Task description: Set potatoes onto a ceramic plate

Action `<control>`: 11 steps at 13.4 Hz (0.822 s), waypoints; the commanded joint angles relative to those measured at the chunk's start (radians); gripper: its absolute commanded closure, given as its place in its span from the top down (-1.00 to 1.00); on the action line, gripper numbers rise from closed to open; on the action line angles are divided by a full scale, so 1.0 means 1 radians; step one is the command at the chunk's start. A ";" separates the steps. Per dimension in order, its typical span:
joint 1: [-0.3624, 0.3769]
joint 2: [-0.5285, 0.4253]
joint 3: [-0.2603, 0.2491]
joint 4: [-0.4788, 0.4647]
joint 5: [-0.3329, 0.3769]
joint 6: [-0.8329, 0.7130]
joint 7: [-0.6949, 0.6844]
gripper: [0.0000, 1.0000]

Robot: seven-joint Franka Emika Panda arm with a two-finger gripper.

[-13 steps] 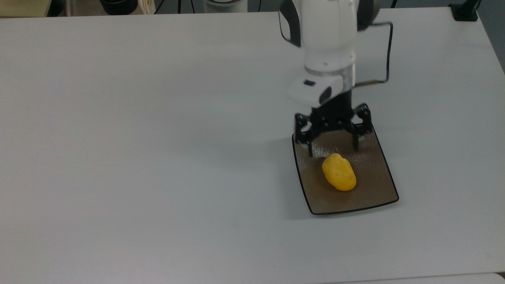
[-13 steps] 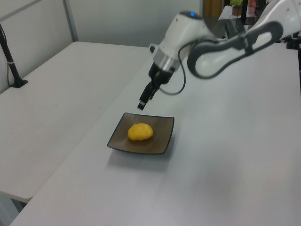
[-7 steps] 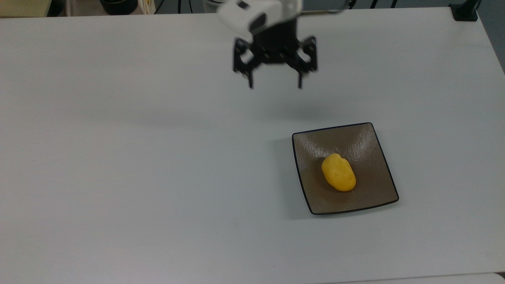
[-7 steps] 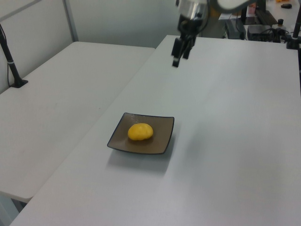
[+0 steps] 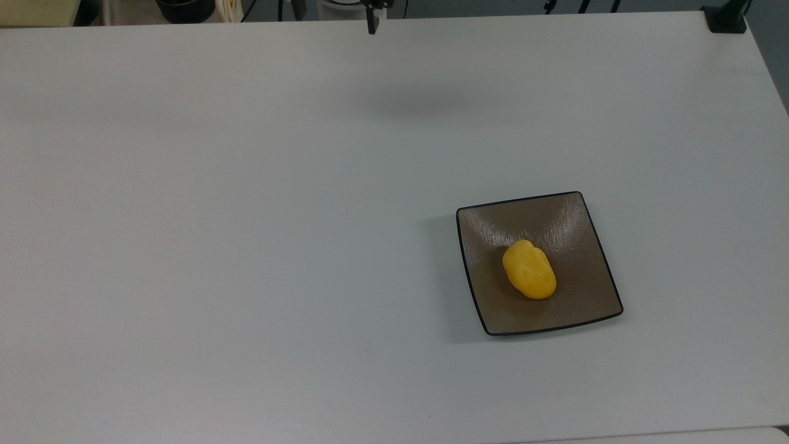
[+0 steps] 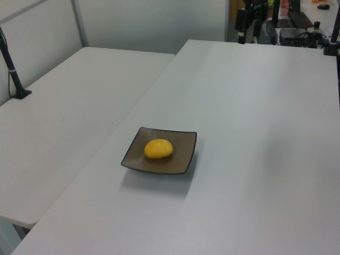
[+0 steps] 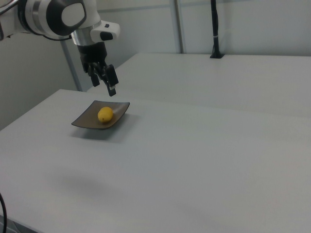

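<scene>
The yellow potato (image 5: pixel 529 270) (image 6: pixel 158 149) (image 7: pixel 105 114) lies near the middle of the square brown ceramic plate (image 5: pixel 585 302) (image 6: pixel 183 159) (image 7: pixel 85 121), with nothing touching it. My gripper (image 5: pixel 335 15) (image 6: pixel 247 24) is far from the plate, at the top view's top edge and the far end of the table in the left view. In the right view the gripper (image 7: pixel 104 83) hangs high in the air, open and holding nothing.
A black clamp post (image 5: pixel 726 17) stands at the table's corner on the top view's upper right. A second white table (image 6: pixel 64 106) adjoins this one, with a black post (image 6: pixel 13 69) (image 7: pixel 214 34) on it. Clutter sits beyond the far edge.
The open gripper has lifted off the plate and pulled back toward the top view's top edge, mostly leaving that view. The potato and plate have stayed put.
</scene>
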 commanded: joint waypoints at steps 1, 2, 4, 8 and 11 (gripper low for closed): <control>-0.037 -0.065 0.034 -0.081 -0.006 -0.019 0.015 1.00; -0.055 -0.077 0.053 -0.096 -0.006 -0.010 0.002 1.00; -0.069 -0.082 0.080 -0.119 -0.008 0.004 -0.082 1.00; -0.066 -0.073 0.082 -0.119 -0.020 0.110 -0.264 1.00; -0.069 -0.073 0.080 -0.121 -0.023 0.141 -0.332 1.00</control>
